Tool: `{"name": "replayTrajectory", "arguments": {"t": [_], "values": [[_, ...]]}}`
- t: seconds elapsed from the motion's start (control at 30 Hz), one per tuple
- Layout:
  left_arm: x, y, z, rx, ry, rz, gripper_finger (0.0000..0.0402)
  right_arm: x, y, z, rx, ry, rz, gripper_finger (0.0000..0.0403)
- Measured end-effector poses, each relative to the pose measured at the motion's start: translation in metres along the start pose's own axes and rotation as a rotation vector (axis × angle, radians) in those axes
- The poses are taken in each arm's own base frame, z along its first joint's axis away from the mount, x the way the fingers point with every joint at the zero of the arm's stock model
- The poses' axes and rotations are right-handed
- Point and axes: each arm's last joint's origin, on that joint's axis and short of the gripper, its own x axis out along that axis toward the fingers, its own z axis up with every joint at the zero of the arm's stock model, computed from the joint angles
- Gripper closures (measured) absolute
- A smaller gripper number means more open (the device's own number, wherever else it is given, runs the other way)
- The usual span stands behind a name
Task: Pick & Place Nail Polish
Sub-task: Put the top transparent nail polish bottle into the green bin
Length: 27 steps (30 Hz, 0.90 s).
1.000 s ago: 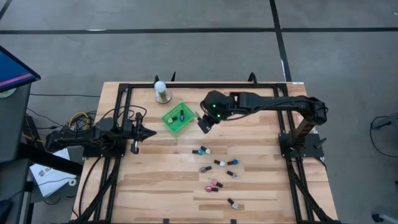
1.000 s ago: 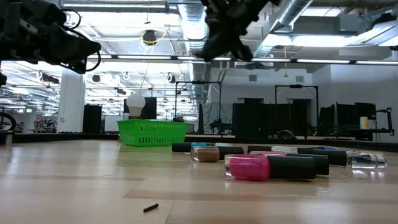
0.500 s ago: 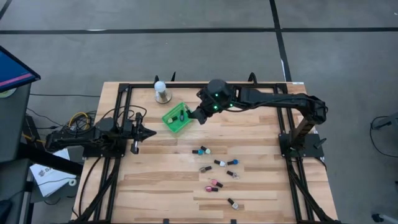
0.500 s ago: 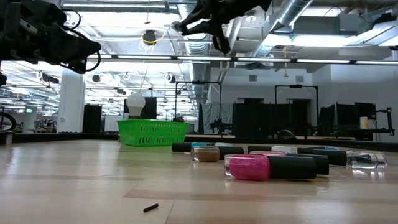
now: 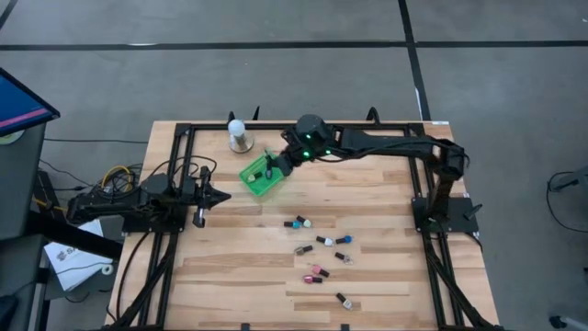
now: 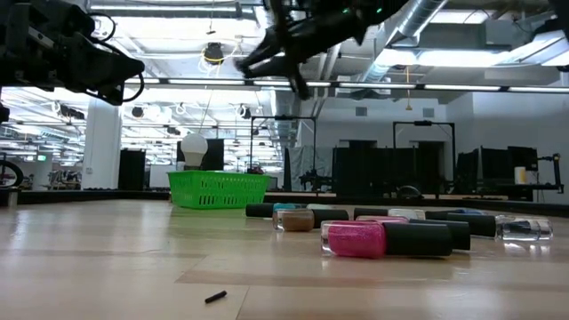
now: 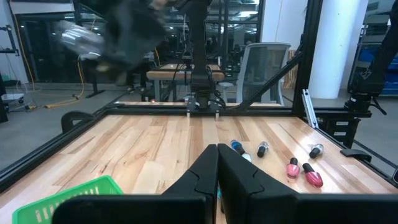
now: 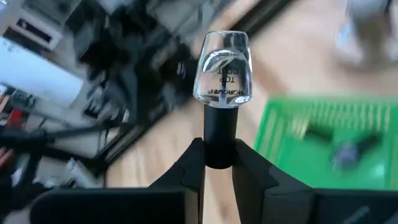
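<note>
A light wooden tabletop stands on grey floor crossed by dark lines. Beyond it, a workshop hall with ceiling ducts, strip lights, a white pillar at left.

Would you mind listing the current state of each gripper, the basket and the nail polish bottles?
Right gripper: shut on the clear bottle's dark cap, above the basket.
Clear bottle: held in the air.
Left gripper: shut, empty, waiting at the table's left side.
Green basket: upright, bottles already inside.
Remaining bottles: lying loose on the table.
</note>
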Motion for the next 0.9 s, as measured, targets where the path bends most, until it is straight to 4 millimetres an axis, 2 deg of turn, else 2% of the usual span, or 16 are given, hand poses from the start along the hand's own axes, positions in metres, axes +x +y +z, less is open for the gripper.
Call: {"name": "replayTrajectory", "arguments": {"t": [0.1, 0.2, 0.53, 0.9], "values": [[0.0, 0.0, 0.0, 0.0, 0.0, 0.0, 0.04, 0.011, -0.013, -0.004, -0.033, 0.059, -0.061, 0.0361], [0.0, 0.0, 0.0, 0.0, 0.0, 0.001, 0.04, 0.027, -0.017, -0.001, -0.098, 0.074, -0.069, 0.0361], [0.0, 0.0, 0.0, 0.0, -0.002, 0.0, 0.04, 0.074, -0.012, 0.007, -0.33, 0.197, -0.214, 0.0361], [0.0, 0.0, 0.0, 0.0, -0.003, 0.0, 0.04, 0.117, -0.018, -0.007, -0.501, 0.393, -0.317, 0.0361]]}}
